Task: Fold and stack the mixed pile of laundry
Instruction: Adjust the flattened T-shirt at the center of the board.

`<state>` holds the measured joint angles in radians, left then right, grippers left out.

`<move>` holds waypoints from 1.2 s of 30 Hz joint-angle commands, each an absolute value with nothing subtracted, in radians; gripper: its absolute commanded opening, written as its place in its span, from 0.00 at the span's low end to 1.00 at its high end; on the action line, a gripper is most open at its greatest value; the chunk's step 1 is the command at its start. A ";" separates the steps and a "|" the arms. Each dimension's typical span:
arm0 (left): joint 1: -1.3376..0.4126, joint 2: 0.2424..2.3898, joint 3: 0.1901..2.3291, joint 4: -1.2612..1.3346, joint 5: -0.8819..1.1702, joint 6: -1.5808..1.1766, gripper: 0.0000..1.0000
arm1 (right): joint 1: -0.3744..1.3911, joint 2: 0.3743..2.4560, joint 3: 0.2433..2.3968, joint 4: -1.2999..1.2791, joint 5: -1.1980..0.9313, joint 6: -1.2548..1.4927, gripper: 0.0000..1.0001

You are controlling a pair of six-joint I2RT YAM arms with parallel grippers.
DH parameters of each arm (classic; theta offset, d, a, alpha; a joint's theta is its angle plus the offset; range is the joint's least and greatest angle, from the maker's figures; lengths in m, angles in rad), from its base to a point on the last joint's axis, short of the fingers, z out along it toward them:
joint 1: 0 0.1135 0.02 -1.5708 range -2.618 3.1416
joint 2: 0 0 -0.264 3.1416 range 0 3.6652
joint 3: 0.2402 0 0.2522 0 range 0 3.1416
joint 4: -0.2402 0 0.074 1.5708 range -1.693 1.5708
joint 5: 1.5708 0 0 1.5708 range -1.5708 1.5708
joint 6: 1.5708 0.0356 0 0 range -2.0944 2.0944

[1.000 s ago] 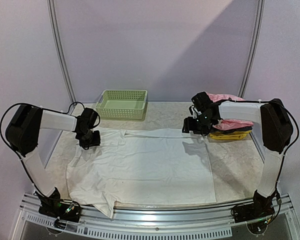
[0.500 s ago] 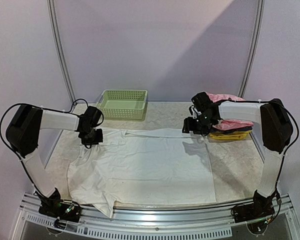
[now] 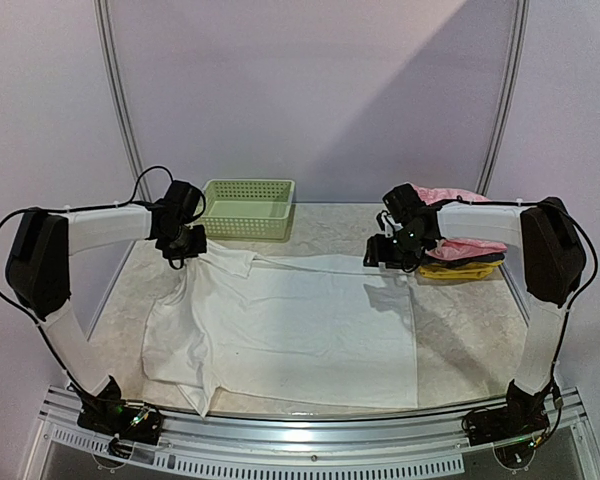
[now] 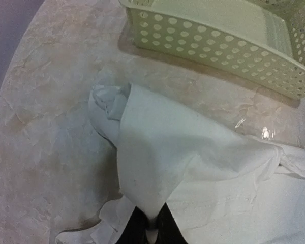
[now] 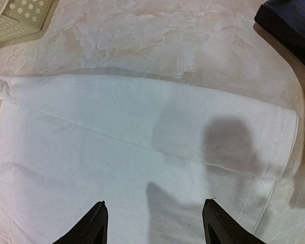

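Observation:
A large white garment from the laundry pile lies spread over the middle of the table. My left gripper is shut on its far left corner and holds it lifted, so the cloth drapes in a peak from the jaws of my left gripper. My right gripper hovers open above the garment's far right edge; in the right wrist view, nothing lies between the tips of my right gripper. A pink piece sits behind the right arm.
A pale green lattice basket stands at the back, just beyond the lifted corner and close to it. Folded dark blue, yellow and pink clothes are stacked at the far right. A dark cloth corner shows beside the garment.
The left gripper closed on the white garment's far left corner, then rose and moved back toward the basket, drawing the garment's left side inward. The right arm stayed still.

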<state>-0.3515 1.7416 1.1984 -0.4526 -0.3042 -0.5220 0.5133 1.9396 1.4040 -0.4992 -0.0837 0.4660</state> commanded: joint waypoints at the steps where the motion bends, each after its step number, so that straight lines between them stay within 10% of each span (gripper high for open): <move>1: -0.360 1.749 1.234 -0.494 -0.325 -0.511 0.17 | 0.523 1.948 1.394 -0.486 -0.097 0.448 0.64; 12: -0.350 1.858 1.192 -0.370 -0.293 -0.477 0.24 | 0.528 1.967 1.402 -0.478 -0.111 0.442 0.64; 25: -0.353 1.829 1.231 -0.391 -0.321 -0.468 0.00 | 0.542 1.962 1.398 -0.493 -0.103 0.440 0.64; 36: -0.344 1.884 1.398 -0.441 -0.341 -0.452 0.00 | 0.550 1.957 1.386 -0.476 -0.102 0.440 0.64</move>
<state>-0.3511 1.8587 1.3109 -0.4145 -0.3187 -0.4690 0.5434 1.9469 1.3945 -0.4881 -0.1009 0.4469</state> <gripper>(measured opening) 0.020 0.642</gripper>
